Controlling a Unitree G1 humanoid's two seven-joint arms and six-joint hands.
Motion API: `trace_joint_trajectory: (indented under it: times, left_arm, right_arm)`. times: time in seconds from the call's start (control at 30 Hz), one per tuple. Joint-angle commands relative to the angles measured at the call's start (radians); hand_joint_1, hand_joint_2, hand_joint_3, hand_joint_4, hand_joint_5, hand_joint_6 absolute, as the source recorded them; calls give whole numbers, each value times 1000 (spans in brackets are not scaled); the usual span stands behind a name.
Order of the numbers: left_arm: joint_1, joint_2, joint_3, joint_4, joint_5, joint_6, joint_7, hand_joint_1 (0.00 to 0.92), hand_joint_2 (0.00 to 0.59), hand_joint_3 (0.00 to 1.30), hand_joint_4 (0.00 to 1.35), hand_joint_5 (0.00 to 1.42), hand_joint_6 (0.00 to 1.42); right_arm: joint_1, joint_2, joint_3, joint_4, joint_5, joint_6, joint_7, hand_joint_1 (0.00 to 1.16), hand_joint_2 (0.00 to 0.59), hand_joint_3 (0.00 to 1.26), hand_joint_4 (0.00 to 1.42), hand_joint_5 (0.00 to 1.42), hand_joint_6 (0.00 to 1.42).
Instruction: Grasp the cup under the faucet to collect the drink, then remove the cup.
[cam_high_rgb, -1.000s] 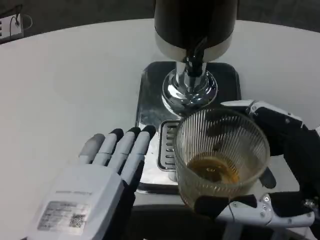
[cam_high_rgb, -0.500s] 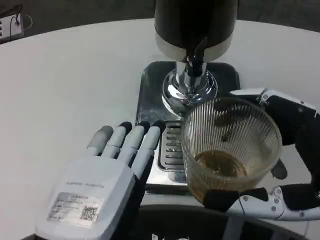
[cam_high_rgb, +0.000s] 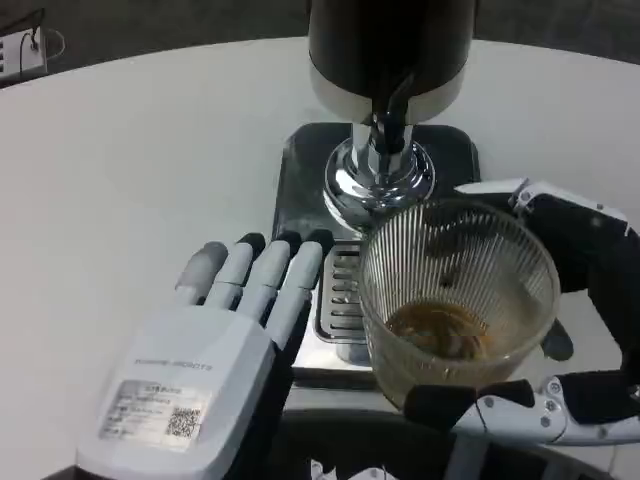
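Head view. The ribbed glass cup (cam_high_rgb: 458, 300) sits in the lower right of the frame, held above the drip tray (cam_high_rgb: 340, 290) in front of the dispenser's chrome faucet (cam_high_rgb: 385, 150), with a shallow pool of brown drink in its bottom. I judge the main risk to be a spill or a slip — the glass is smooth, and any tilt as I draw it clear would slosh the drink toward the rim; a knock against the faucet base is the second hazard. The right hand (cam_high_rgb: 560, 330) is clamped on the cup, fingers wrapping its far side at right and the thumb crossing under its near wall; the left hand (cam_high_rgb: 215, 340) lies in the lower left with fingers straight and together, tips just beside the tray's edge, holding nothing — whether they touch it I cannot tell.
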Motion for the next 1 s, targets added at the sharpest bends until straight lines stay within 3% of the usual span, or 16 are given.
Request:
trace_joint_trajectory:
  times: [0.03, 1.0]
  left_arm:
    - [10, -6, 2, 11, 17, -5, 19, 0, 0, 0, 0, 0, 0]
    - [50, -24, 8, -21, 4, -19, 14, 0, 0, 0, 0, 0, 0]
  right_arm:
    - [0, 6, -3, -42, 19, -15, -2, 1162, 83, 859, 995, 1180, 1424]
    - [30, 12, -11, -75, 30, 11, -3, 1162, 84, 867, 995, 1180, 1424]
